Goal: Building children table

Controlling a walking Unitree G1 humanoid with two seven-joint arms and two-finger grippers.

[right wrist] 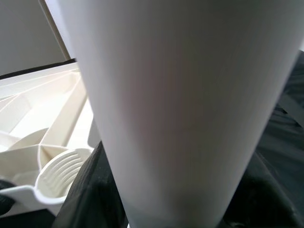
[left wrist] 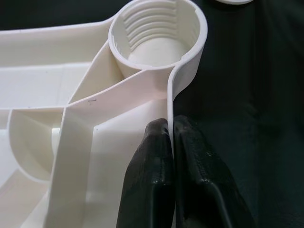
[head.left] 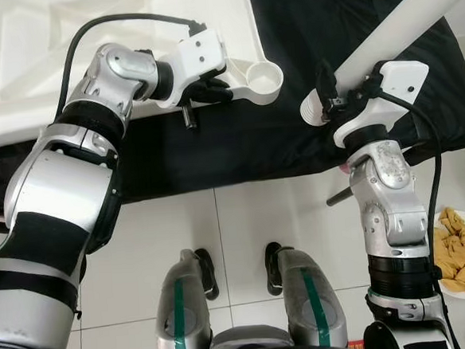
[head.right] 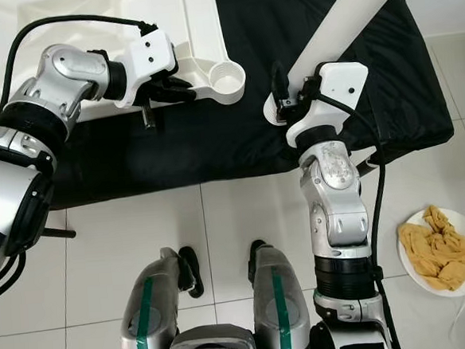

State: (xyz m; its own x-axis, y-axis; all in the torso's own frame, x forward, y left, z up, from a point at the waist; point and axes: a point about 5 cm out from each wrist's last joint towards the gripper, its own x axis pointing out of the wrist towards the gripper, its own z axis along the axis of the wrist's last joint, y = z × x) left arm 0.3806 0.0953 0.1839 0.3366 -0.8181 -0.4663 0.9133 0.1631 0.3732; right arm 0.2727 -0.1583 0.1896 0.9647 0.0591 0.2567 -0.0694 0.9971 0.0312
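The left gripper (left wrist: 170, 142) is pinched shut on the thin side wall of the upturned white tabletop (head.left: 88, 49), just behind its corner. Right ahead of those fingers stands the threaded corner socket (left wrist: 156, 35), its ridges plain in the left wrist view and nothing screwed in yet. The tabletop lies underside up, ribs showing, partly on a black cloth (head.left: 238, 142) spread over a raised table on the tiled floor (head.left: 236, 230).

The right gripper (head.left: 328, 96) is wrapped around a long white table leg (head.left: 398, 27) near its lower end; that grip looks firm, with the leg slanting up and away to the right. The leg's open end (head.left: 313, 109) hangs near the socket but apart from it, a strip of black cloth between them.

As I read it, the job is at an early stage: one corner steadied, one leg in hand, none seen fitted. What remains here is to bring the leg end over the socket, stand it upright and twist it in, then the other corners.

There is free room between leg and socket, nothing in the way. The socket sits right at the tabletop's edge, so a hard push could skid the top on the cloth. A plate with a crumpled yellow rag (head.right: 437, 248) sits on the floor to the right, close by the right arm's elbow side, and the robot's feet (head.left: 239, 274) stand just short of the cloth.
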